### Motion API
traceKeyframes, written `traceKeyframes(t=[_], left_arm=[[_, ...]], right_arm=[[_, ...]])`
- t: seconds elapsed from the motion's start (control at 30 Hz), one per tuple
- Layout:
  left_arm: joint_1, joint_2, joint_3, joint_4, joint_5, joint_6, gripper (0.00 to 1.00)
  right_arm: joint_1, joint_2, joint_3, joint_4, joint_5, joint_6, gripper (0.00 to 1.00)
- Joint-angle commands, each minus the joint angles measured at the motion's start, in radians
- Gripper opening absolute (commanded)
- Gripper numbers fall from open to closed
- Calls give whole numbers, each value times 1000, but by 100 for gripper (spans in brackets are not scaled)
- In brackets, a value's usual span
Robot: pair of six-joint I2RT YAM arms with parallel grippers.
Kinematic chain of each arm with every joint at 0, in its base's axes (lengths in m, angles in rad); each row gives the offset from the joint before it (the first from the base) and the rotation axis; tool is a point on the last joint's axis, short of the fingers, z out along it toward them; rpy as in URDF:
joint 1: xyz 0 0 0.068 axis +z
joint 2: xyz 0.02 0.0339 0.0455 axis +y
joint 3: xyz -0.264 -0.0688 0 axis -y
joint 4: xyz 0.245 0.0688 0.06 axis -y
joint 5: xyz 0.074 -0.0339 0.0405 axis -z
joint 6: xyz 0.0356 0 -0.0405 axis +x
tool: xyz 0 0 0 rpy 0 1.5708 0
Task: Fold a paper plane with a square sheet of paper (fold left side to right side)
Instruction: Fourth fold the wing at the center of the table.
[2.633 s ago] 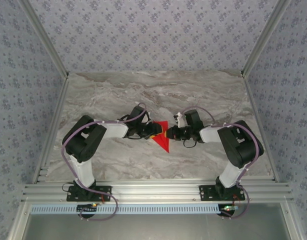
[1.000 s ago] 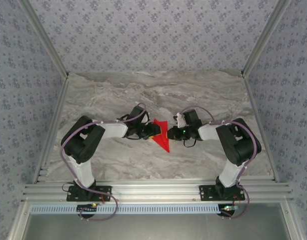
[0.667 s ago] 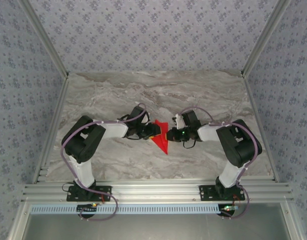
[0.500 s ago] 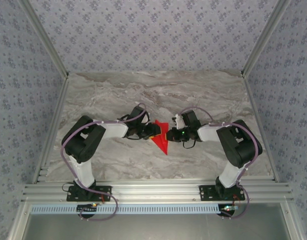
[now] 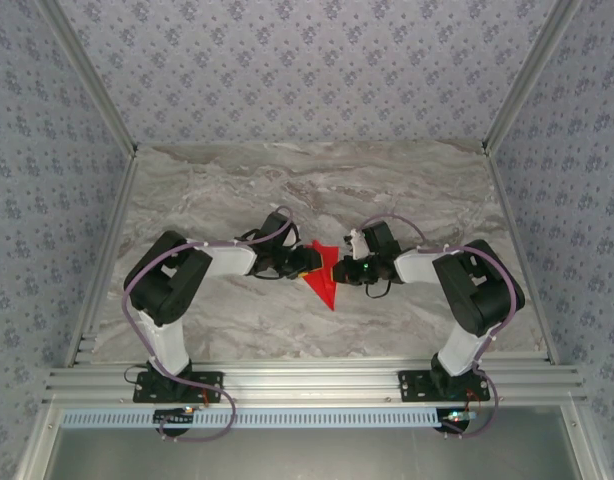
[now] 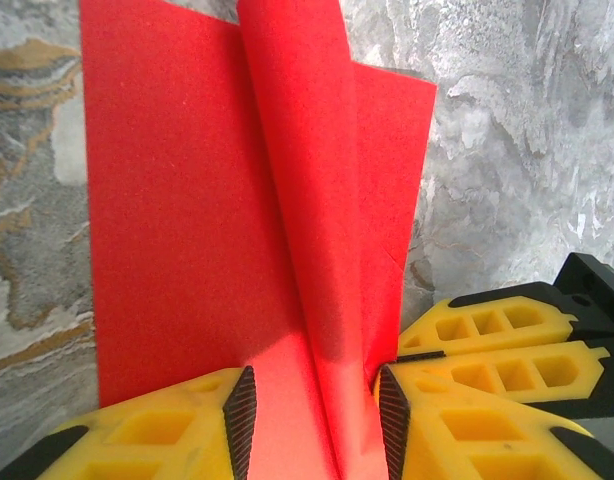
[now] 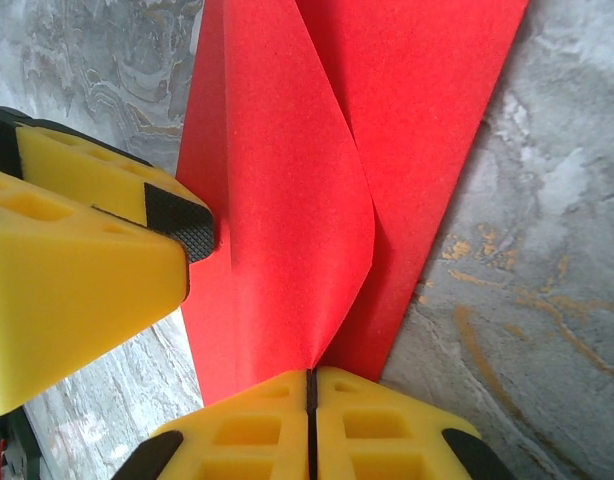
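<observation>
The square sheet of paper (image 5: 324, 280) is bright red and folded into a narrow wedge, its tip pointing at the near edge of the table. In the left wrist view one flap of the paper (image 6: 287, 150) stands up as a ridge. My left gripper (image 6: 315, 405) is open astride that ridge, which leans against its right pad (image 6: 390, 420). My right gripper (image 7: 310, 378) is shut on the edge of the curled flap (image 7: 277, 200), and the left finger (image 7: 177, 225) rests on the paper beside it. Seen from above, the left gripper (image 5: 309, 262) and right gripper (image 5: 340, 268) face each other across the sheet.
The marble tabletop (image 5: 317, 190) stretches bare behind the arms and to both sides. Patterned walls and aluminium rails (image 5: 307, 378) enclose it. The right gripper's yellow fingers (image 6: 507, 340) lie just right of my left jaws.
The right gripper has come down a little, keeping hold of the paper's flap. The left jaws have narrowed slightly around the ridge.
</observation>
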Motion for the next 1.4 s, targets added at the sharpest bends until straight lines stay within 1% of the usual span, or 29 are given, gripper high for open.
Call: traceKeyframes(t=[0.0, 0.1, 0.27, 0.53, 0.67, 1.0, 1.1, 1.23, 1.37], left_arm=[[-3, -48, 14, -28, -15, 24, 38], [-6, -64, 29, -32, -3, 25, 34], [-25, -19, 83, -25, 39, 26, 27], [-32, 85, 163, -31, 58, 33, 24], [-32, 114, 176, -51, 44, 44, 23], [-25, 139, 130, -74, -9, 50, 22], [-24, 140, 104, -70, -17, 46, 22], [-25, 145, 67, -49, -18, 37, 22], [-24, 145, 41, -36, -24, 30, 21]], right_arm=[[6, 27, -18, -97, 64, -1, 9], [3, 31, -20, -111, 79, -6, 9], [3, 31, -14, -130, 88, -12, 9], [3, 27, -12, -140, 92, -16, 9], [2, 26, -10, -155, 100, -24, 9], [2, 15, -5, -193, 122, -56, 9], [-2, -6, -8, -174, 97, -56, 10], [-18, -45, 2, -148, 33, -51, 13], [-37, -103, 32, -177, -2, -51, 18]])
